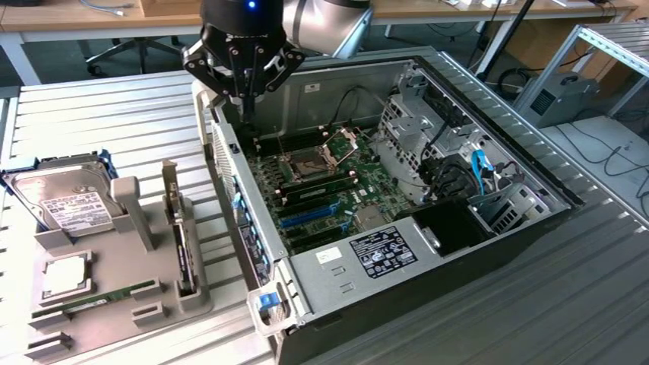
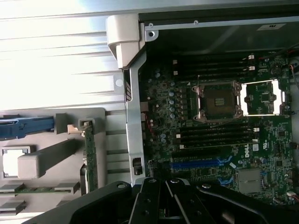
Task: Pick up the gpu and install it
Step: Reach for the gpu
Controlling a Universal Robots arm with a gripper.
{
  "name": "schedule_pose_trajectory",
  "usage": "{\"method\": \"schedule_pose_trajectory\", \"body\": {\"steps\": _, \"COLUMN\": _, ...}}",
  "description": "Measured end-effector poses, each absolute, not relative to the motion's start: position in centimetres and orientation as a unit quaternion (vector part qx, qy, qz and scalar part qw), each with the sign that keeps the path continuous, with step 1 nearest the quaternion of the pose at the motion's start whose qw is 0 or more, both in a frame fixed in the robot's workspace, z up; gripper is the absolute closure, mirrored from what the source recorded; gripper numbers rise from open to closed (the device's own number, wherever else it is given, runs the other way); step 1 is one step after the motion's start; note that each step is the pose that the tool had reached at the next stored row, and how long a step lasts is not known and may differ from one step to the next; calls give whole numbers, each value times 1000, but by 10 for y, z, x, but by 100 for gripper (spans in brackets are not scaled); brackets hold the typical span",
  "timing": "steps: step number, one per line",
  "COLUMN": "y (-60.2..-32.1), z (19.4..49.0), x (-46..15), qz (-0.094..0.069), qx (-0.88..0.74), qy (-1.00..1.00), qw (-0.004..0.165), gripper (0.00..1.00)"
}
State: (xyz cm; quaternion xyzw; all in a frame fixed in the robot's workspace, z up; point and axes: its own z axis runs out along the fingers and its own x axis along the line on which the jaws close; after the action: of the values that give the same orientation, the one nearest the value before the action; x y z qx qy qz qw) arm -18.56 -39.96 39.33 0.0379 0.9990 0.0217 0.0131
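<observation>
**Card not picked up yet, gripper empty over the case**

Exterior view first: your gripper (image 1: 243,112) hangs over the far end of the open computer case (image 1: 335,266), by its wall on the exterior view's left. The fingers are pinched together with nothing between them. The graphics card (image 1: 178,228) stands on edge in the grey tray (image 1: 112,323) at the exterior view's left, just beside that case wall. It's well apart from the gripper and nearer the camera. A hard drive (image 1: 66,205) and a memory stick (image 1: 102,295) sit in the same tray, further left. I'd call this the approach part of the pick-up step, with nothing installed.

Wrist view: the clenched gripper (image 2: 163,186) looks down past the case wall (image 2: 133,140) at the motherboard (image 2: 210,140). You can see the graphics card (image 2: 90,158) edge-on in its tray slot, outside that wall. The blue slots (image 2: 196,163) on the board look bare.

My take: a grab calls for the fingers to spread first. Then you'd line up over the card's thin top edge and come straight down, so it doesn't twist in its holder.
</observation>
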Motion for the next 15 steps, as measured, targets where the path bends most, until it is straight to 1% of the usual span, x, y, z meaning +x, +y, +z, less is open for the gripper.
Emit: {"method": "schedule_pose_trajectory", "body": {"steps": 15, "y": -400, "z": 393, "x": -194, "qz": 22, "qx": 38, "qy": 999, "qw": 13, "gripper": 89}}
